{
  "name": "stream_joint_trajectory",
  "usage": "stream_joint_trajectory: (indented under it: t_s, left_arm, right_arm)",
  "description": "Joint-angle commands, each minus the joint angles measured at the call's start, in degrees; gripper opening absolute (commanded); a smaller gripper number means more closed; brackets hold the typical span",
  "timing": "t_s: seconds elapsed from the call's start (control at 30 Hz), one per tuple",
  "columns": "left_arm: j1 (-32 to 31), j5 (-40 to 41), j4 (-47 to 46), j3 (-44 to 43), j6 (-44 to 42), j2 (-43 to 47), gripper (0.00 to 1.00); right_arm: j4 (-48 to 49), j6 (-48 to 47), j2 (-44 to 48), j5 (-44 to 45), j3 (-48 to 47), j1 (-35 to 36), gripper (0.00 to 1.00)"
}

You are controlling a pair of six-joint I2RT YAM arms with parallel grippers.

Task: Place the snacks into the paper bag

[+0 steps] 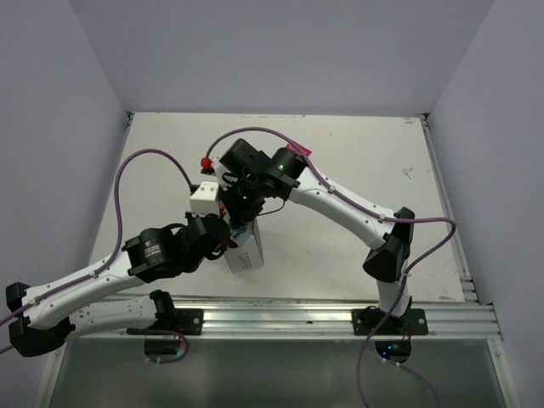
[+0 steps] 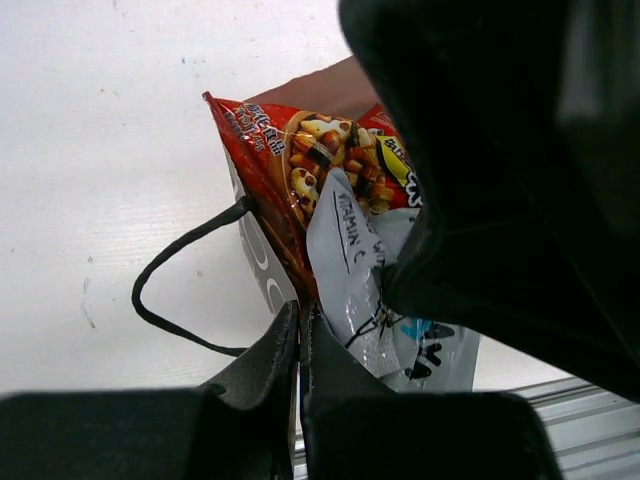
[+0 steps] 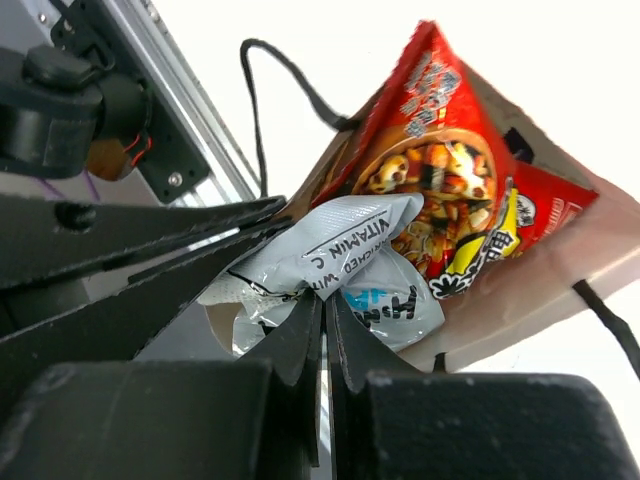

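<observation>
Snacks: red-orange crinkly foil snack packet (image 2: 300, 150) stands tilted in the mouth of the small white boxy paper bag (image 1: 246, 255), its top corner sticking up past the rim. At far left in the top view, the left arm reaches in from the near-left corner. Left gripper (image 2: 301, 318) is clamped on the bag's near rim, fingers almost meeting with only the thin wall between them. Thin black loop handle (image 2: 165, 280) loops out to the left of the bag over the white table (image 1: 382, 153). White cube-shaped camera block (image 1: 208, 200) sits just beyond the left wrist. Bag stands upright mid-table between the two arms, near the front rail. Pale blue-clear foil snack packet (image 3: 340, 255), with black lettering, is crumpled against the red-orange one, partly inside the bag's mouth. Right gripper (image 3: 325, 305) comes in from above, pinched tight on this pale packet's lower edge. Right arm arches in from the near-right base.
</observation>
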State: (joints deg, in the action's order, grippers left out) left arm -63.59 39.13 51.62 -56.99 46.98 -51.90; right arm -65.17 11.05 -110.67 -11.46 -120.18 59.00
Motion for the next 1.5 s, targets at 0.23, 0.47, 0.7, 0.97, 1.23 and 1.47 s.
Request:
stream_joint_trajectory:
  t_s: [0.23,0.47,0.7,0.97,1.23,1.47]
  left_arm:
    - [-0.3,-2.0,-2.5,0.5,1.2,1.2,0.00]
    - [-0.3,-1.6,-2.5,0.9,1.1,1.8,0.00]
    - [-0.3,-1.6,-3.7,1.3,0.0,1.1,0.00]
    - [-0.3,0.3,-4.9,1.4,-2.2,0.0,0.00]
    - [-0.3,1.8,-6.6,2.4,-5.9,0.8,0.00]
    - [-0.3,-0.2,-8.3,5.0,-7.7,2.4,0.00]
  right_arm:
    - [4.8,-1.3,-4.0,4.9,-4.9,0.0,0.00]
    - [5.7,-1.6,-2.1,4.5,5.6,0.5,0.00]
    - [7.6,-0.6,3.4,5.7,13.5,0.7,0.00]
    - [-0.1,0.4,1.3,13.6,-16.3,0.5,0.53]
    - [7.3,3.9,4.7,19.7,-10.4,-7.1,0.72]
    - [9.5,4.2,1.6,16.3,-10.3,-11.3,0.72]
